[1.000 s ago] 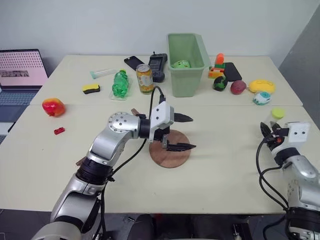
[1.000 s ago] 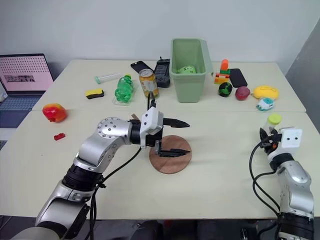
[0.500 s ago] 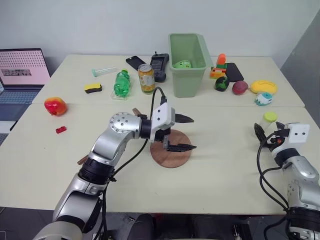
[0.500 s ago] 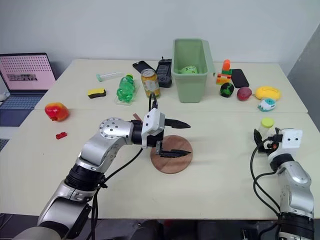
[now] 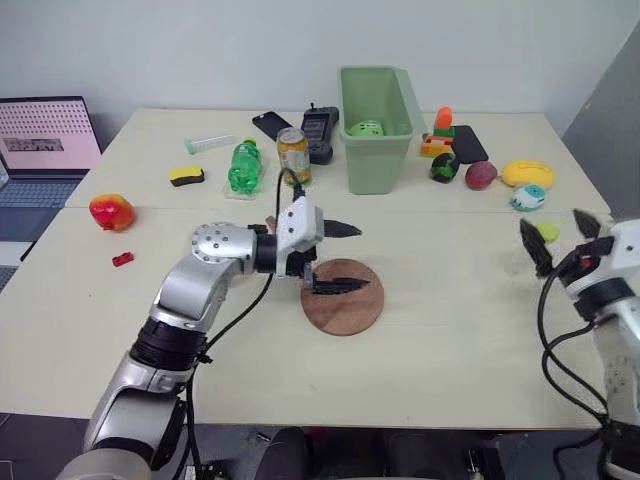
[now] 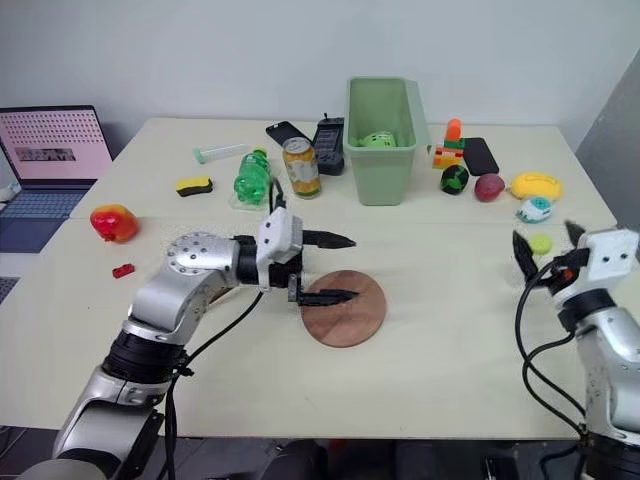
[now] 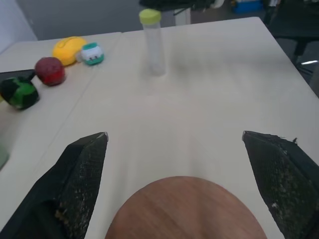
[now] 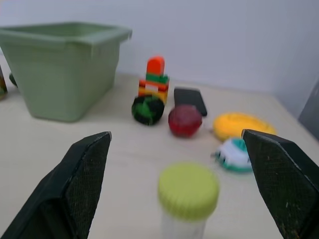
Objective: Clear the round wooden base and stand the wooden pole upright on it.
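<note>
The round wooden base (image 5: 343,297) lies flat mid-table with nothing resting on it. My left gripper (image 5: 345,257) hovers open over its near-left part, one finger farther back than the other; the left wrist view shows the base (image 7: 187,209) just under its wide-apart fingers. Most of the wooden pole is hidden under my left arm; a brown end (image 5: 268,221) peeks out by the wrist. My right gripper (image 5: 560,238) is open and raised at the right. The clear tube with a yellow-green cap (image 8: 188,189) stands upright on the table below and between its fingers, untouched.
A green bin (image 5: 373,125), a can (image 5: 292,155), a green bottle (image 5: 240,165) and phones stand at the back. Toys and fruit (image 5: 480,174) lie back right. A red fruit (image 5: 110,212) and a small red piece (image 5: 122,259) lie left, by a laptop (image 5: 40,140).
My right gripper opened, let go of the capped tube and rose; the tube stays standing on the table. My left gripper shifted left over the base, still open.
</note>
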{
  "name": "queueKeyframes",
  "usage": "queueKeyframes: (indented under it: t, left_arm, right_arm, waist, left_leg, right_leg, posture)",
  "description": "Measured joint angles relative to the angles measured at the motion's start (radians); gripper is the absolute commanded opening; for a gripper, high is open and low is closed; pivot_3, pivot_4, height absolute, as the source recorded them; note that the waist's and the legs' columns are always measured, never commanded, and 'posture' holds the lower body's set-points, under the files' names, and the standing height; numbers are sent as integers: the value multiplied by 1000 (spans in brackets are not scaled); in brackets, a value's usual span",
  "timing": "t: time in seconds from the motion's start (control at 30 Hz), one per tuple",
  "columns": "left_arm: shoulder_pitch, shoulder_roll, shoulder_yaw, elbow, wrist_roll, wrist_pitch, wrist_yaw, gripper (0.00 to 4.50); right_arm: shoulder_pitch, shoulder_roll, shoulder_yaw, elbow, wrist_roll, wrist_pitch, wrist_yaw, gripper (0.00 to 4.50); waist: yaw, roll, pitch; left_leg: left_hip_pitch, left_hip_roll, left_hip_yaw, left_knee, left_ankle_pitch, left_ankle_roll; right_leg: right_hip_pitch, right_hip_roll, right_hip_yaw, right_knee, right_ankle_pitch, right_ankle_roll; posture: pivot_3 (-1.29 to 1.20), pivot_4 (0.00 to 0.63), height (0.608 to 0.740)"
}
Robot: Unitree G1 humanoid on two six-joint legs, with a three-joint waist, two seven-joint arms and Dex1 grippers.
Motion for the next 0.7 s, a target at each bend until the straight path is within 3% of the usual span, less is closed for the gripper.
queueKeyframes:
  t: [0.17,0.27,0.43,0.6,0.7]
  left_arm:
    - [11,75,106,-33,-29,61,49,4500]
    - [27,163,145,-45,-33,109,64,4500]
    - [90,338,144,-18,51,167,77,4500]
    - [74,425,108,-14,109,231,68,4500]
    - [13,430,55,10,125,285,48,4500]
  right_arm:
    - [-130,-144,-17,-89,24,67,14,4399]
    - [-134,-215,30,-169,115,162,97,4399]
    - [-67,-310,151,-287,294,330,277,4399]
    - [-86,-359,235,-356,402,416,371,4399]
    - [-116,-352,309,-367,421,445,387,4399]
  waist:
    - [-4,2,1]
    - [-2,2,2]
    - [-1,2,3]
    - [6,-1,5]
    - [6,-2,5]
  left_leg:
    - [0,1,-1,0,0,0]
    - [-1,2,-2,-1,0,0]
    - [-1,1,-2,-1,0,1]
    - [-1,0,-3,0,0,1]
    - [-1,0,-3,0,0,1]
  right_leg:
    - [0,1,-1,0,0,0]
    - [0,2,-1,-1,0,0]
    - [0,1,-1,-1,0,0]
    - [1,0,-3,-2,0,0]
    - [1,0,-3,-2,0,0]
  posture:
    - [0,150,740]
    - [0,150,740]
    - [0,150,740]
    - [0,150,740]
    - [0,150,740]
